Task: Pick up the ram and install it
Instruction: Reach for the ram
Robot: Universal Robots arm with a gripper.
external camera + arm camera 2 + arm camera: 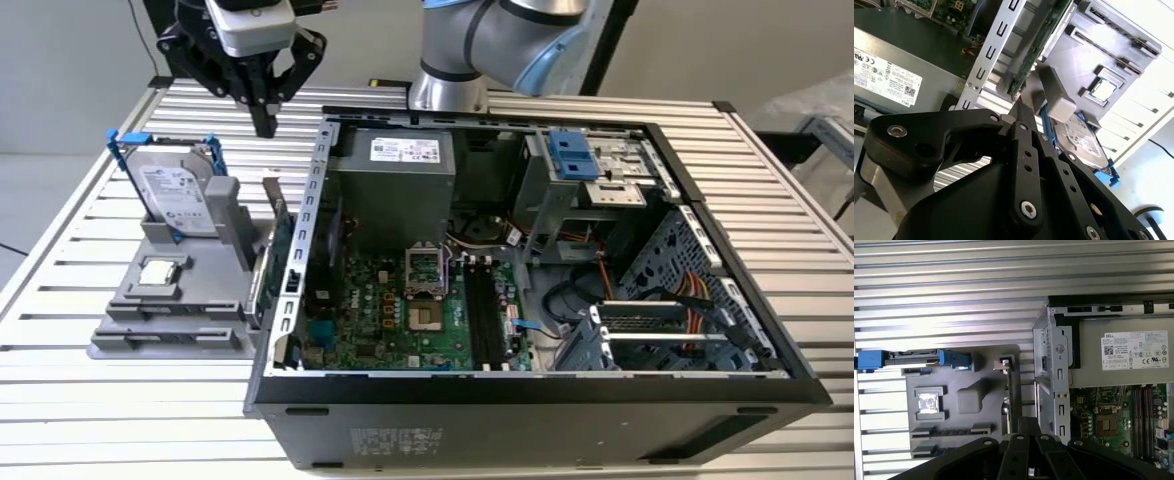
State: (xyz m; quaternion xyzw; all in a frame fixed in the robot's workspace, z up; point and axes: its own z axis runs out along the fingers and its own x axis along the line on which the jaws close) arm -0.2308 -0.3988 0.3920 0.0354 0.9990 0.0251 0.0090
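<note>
Hovering clenched, empty: end effector (264,126) well up, near upright expansion card in grey holder (167,332).

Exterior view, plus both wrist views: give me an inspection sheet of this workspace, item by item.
Surface: slatted metal table carrying a grey holder and an open computer case.
Job's things: ram stands on edge in the holder's two long slots; black memory slots look empty.
Clutter: hard drive in a blue frame and processor chip, both on the holder.
Grippers: gripper shut, holding nothing, well up near the expansion card and apart from it.
Cables: coloured wires inside the case.
Surroundings: arm base behind the case.
</note>
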